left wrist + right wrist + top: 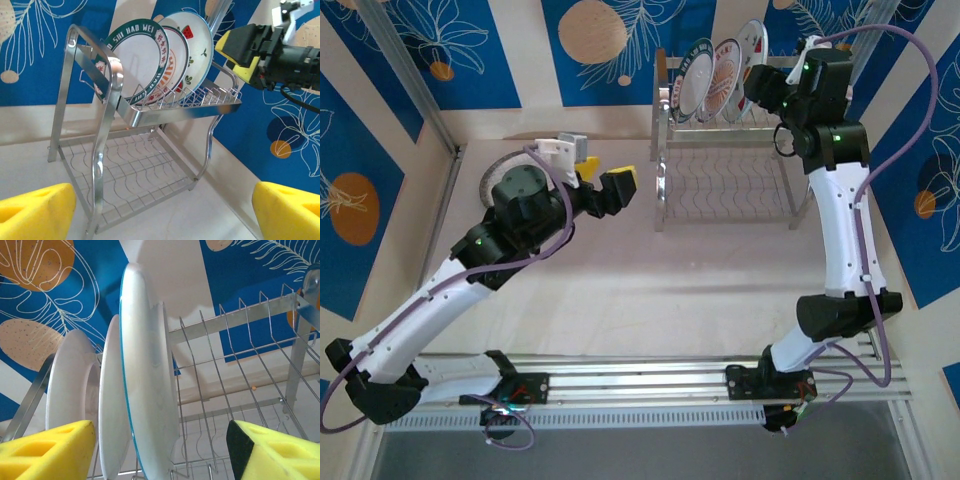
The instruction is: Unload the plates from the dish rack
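Right arm (835, 220) reaches to one o'clock, right gripper (160, 450) wide beside a plate (145, 365); left gripper (607, 178) gapes empty at ten; plate's bottom cut off.

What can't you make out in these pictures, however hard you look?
- Top view: the grey plate, mostly hidden by the left arm.
- Left wrist view: the middle plate's pattern, mostly covered by the green-rimmed plate in front.
- Right wrist view: the plates' faces, turned away from the camera.
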Robot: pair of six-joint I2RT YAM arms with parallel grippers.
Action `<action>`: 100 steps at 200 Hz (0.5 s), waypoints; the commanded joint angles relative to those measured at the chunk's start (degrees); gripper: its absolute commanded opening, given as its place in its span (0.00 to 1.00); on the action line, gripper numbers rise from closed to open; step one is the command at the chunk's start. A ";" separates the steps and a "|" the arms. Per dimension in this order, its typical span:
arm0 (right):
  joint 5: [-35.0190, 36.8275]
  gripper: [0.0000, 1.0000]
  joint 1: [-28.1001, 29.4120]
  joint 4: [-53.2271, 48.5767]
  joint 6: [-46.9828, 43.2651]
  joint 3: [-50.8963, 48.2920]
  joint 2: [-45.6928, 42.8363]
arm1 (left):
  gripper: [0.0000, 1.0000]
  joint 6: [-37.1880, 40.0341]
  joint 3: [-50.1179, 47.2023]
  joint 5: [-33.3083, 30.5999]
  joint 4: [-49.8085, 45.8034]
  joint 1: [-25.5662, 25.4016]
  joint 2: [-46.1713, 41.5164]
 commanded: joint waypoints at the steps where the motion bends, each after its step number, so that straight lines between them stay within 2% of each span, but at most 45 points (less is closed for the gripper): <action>1: -1.64 0.71 -0.57 0.33 0.22 2.62 1.37 | 0.91 4.58 0.86 -1.64 2.07 -1.42 -1.03; 100: -0.34 0.64 -1.01 -2.04 -1.84 10.63 9.09 | 0.92 5.98 2.82 -2.87 1.55 -2.72 -1.22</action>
